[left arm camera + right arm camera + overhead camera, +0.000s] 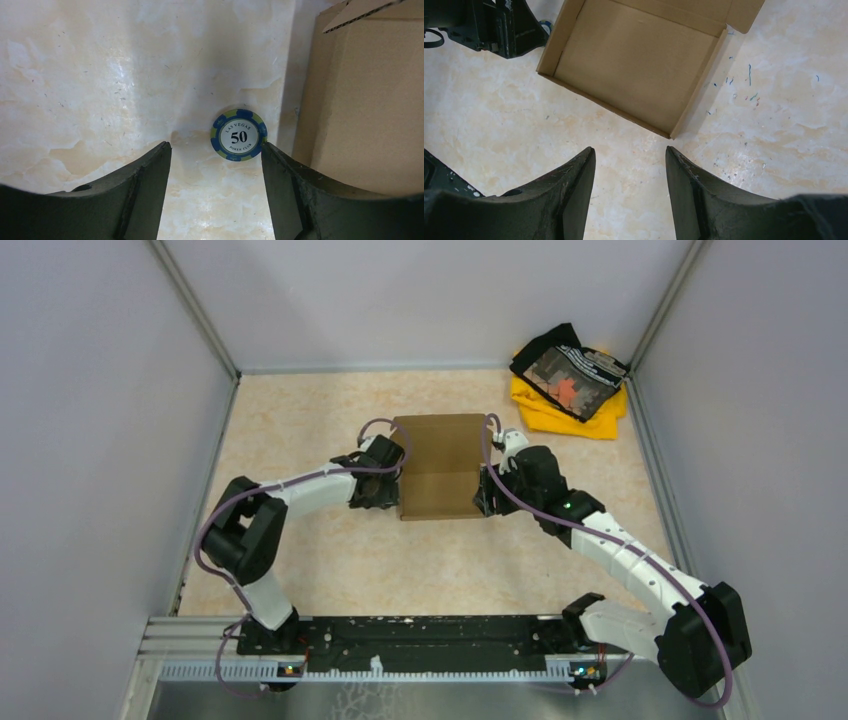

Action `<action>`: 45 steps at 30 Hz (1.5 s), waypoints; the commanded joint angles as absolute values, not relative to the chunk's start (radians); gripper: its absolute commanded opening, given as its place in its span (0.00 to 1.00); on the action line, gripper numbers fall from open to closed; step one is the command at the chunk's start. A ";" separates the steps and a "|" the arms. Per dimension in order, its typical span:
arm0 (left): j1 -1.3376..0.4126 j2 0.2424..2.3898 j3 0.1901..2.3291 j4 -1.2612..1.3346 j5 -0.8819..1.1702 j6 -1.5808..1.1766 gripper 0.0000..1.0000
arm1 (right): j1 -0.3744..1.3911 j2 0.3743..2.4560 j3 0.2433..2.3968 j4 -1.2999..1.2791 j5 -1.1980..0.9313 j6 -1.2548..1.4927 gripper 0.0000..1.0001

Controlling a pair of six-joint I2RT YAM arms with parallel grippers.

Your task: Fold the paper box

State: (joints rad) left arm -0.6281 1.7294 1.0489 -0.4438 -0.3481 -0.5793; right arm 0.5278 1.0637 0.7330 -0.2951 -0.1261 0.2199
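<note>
Beige marbled tabletop (330,570), grey walls all round, and right in the middle sits the paper box (440,465), plain brown cardboard, with an arm on either side of it. The left gripper (380,492) is down just beside the box's left wall, and the right gripper (489,496) is close against the right side.

On the left wrist camera the fingers (145,190) are spread wide with nothing clamped between them. Flat on the table between them lies a blue and green poker chip (239,135) marked 50, much nearer the right-hand finger. Whether that finger touches the chip is hard to call from this angle. The box's side wall fills the right of that view.

The right wrist camera looks down on the box as an open tray. Its side walls stand up, the floor is bare, and a flap hangs off the far corner. The right arm's fingers (569,195) also stand apart over bare table, short of the box's nearest corner and gripping nothing.

Off in the far right corner of the table lies a yellow and black cloth pile (570,390), well apart from the box.
</note>
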 commanded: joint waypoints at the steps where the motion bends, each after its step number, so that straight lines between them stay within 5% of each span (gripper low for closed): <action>1: -0.641 1.761 1.080 -0.416 -0.339 -0.597 0.72 | 0.531 1.067 0.742 -0.253 -0.132 0.217 0.54; 45: -0.670 1.724 1.117 -0.391 -0.319 -0.575 0.76 | 0.531 1.103 0.747 -0.239 -0.133 0.207 0.54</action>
